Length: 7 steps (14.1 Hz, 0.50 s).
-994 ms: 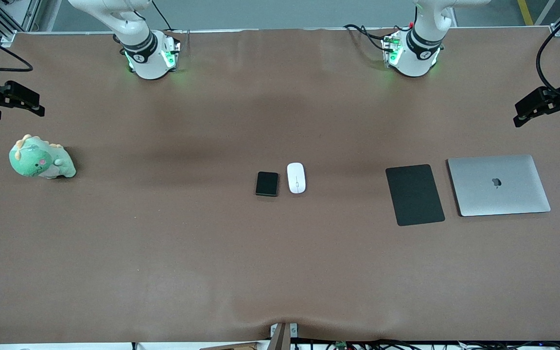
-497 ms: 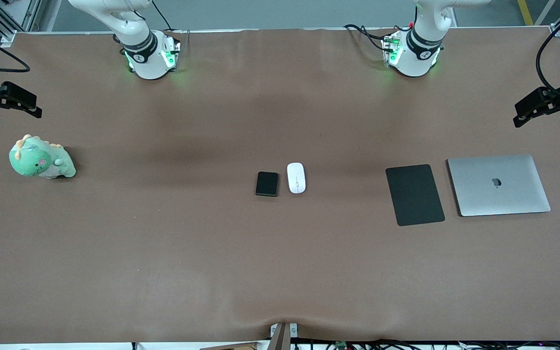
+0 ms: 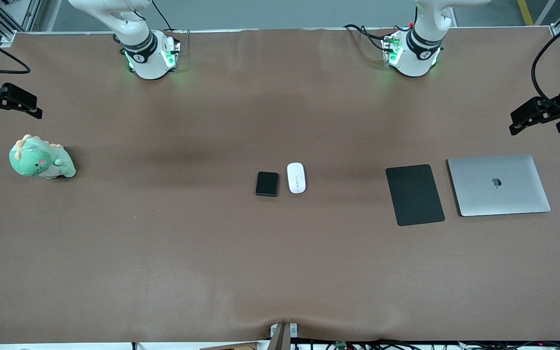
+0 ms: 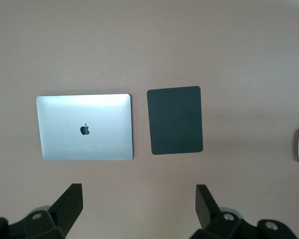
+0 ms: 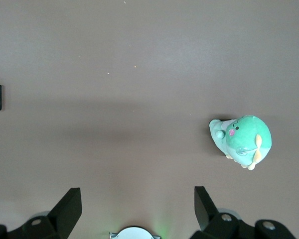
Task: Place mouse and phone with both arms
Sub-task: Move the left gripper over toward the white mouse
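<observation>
White mouse (image 3: pixel 296 178) and black phone (image 3: pixel 267 183) lie unmoved at frame centre — touching nothing. Left gripper (image 3: pixel 528 116) has edged down at the right edge, right gripper (image 3: pixel 15 99) holds at the left edge — both spread wide, empty.

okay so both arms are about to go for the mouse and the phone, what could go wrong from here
The mouse and phone lie close side by side mid-table, so the left gripper and right gripper, both open at the table's ends, might crowd each other reaching in. Either could nudge the neighbouring item. The glossy mouse may slip from the fingers.
</observation>
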{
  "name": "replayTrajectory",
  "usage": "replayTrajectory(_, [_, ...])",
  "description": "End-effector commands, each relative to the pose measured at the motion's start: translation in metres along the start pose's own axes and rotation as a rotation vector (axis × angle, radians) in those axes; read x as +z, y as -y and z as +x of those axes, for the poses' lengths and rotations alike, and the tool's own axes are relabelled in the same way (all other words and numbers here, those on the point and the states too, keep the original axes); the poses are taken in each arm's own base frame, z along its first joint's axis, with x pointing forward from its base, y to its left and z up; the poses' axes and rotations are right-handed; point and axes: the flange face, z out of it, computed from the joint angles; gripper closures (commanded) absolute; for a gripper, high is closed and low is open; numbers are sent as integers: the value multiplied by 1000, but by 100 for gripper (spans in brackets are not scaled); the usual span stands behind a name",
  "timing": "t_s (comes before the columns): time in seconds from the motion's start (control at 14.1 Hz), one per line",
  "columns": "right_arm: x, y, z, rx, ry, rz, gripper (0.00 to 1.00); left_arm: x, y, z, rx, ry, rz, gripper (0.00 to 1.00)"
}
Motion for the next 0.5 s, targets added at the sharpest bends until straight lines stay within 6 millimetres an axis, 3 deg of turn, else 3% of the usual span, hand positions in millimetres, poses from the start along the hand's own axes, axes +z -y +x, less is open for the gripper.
replayTrajectory(0.0, [0,0,-1,1,-3,9,0,18,-11,16,13,12,-16,0])
replayTrajectory(0.28, [0,1,-1,-1,-2,9,0,45,-30,31,14,41,-54,0])
replayTrajectory(0.43, [-1,-2,-1,3,-5,7,0,70,-58,38,45,84,-70,0])
